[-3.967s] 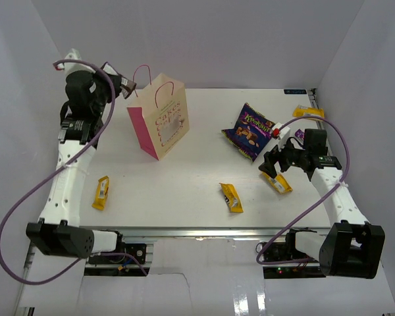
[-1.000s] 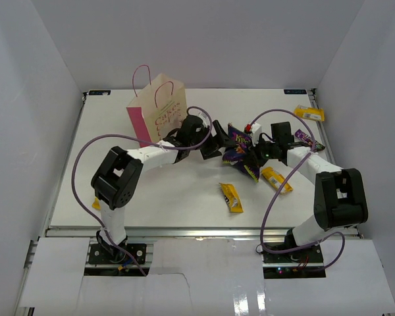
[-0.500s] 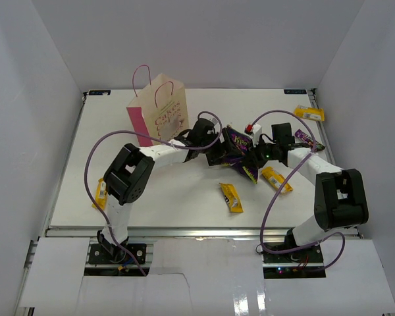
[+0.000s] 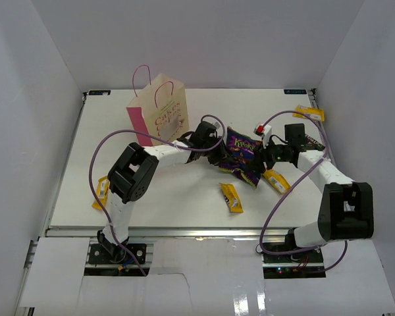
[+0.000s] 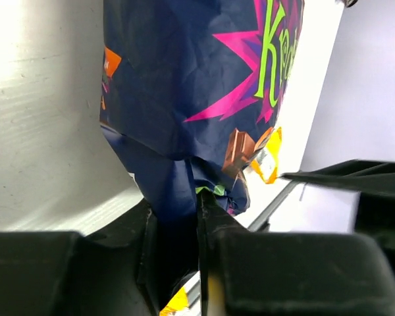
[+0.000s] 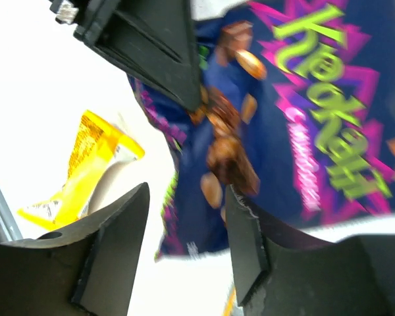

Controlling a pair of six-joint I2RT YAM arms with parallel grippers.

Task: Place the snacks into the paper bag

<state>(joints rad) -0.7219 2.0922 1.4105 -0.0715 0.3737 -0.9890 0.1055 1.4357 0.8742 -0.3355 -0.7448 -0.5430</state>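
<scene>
Nearest the arm bases: a yellow bar [image 4: 232, 197] lies flat on the table [image 4: 171, 197]. A second yellow bar [image 4: 276, 180] sits at its 2 o'clock, just beside the right gripper [image 4: 266, 158]. Neither bar is held.

Mid-table: the cookie bag [image 4: 242, 153] sits between the two grippers, tilted rather than flat.
- Left gripper [image 4: 218, 155] is at the bag's 9 o'clock. In the left wrist view its fingers [image 5: 214, 230] are pressed together on a crumpled fold at the bag's edge, with film bunched in the narrow gap.
- Right gripper is at the bag's 3 o'clock. In the right wrist view its fingers [image 6: 118, 237] are spread, with bare table showing between them. The bag's edge lies in the gap and against one finger and does not look clamped.

Handling (judgement):
- The bag looks light, made of thin crinkly film, slick and with no stiffness, so it will sag and swing from a single pinch.
- The contents are probably brittle, so grip the sealed edge or a corner, not the body.
- The left hold is on the edge, which suits, but it is narrow and could slip.

Far: the paper bag [image 4: 159, 117] stands upright at the cookie bag's 10 o'clock, apart from it, mouth and pink handles up. It probably tips easily. Its mouth looks tight for the cookie bag, so feed the cookie bag in end-on.
</scene>
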